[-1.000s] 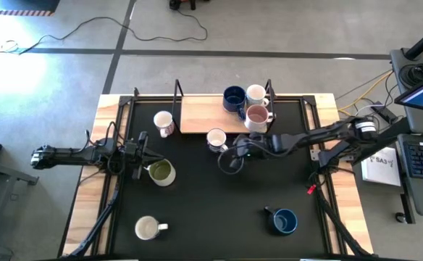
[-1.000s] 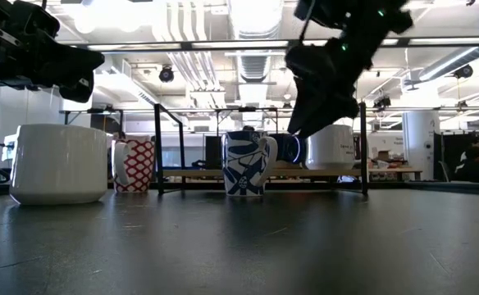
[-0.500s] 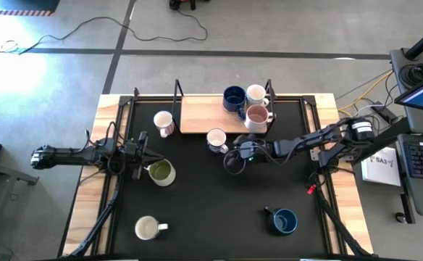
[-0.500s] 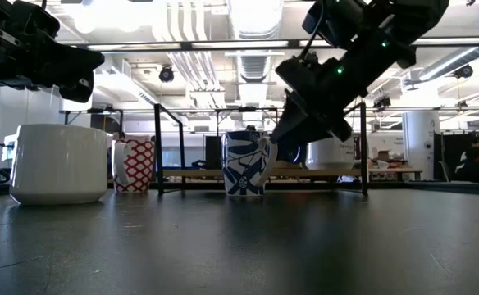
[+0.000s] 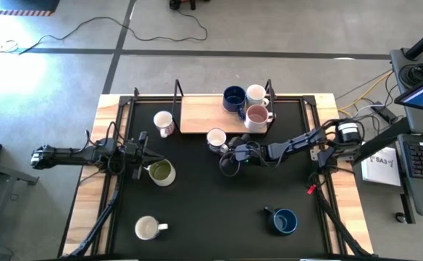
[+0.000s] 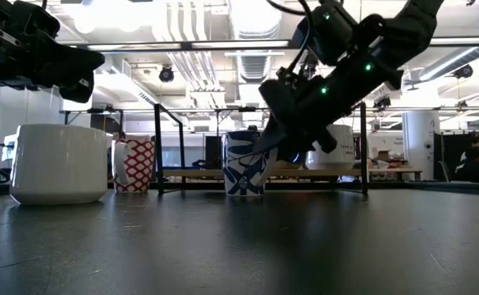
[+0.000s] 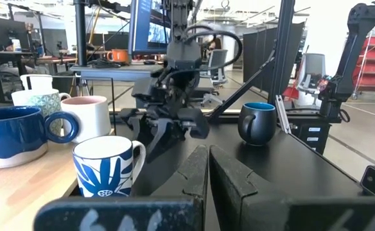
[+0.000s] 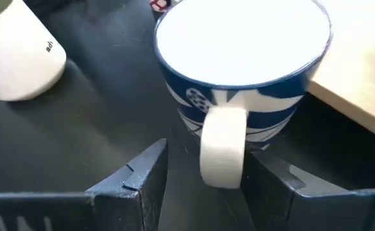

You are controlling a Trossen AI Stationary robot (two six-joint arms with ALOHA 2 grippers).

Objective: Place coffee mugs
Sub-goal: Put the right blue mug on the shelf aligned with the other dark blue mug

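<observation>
Lowered, right end effector (image 5: 228,161) straddles glossy blue-patterned mug's (image 5: 216,139) curved handle, fingers spread.

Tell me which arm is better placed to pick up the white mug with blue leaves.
The right arm. Its right gripper is open, with the handle of the blue-leaf mug between its fingers. The left gripper is farther off, beside the olive-green mug.
</observation>
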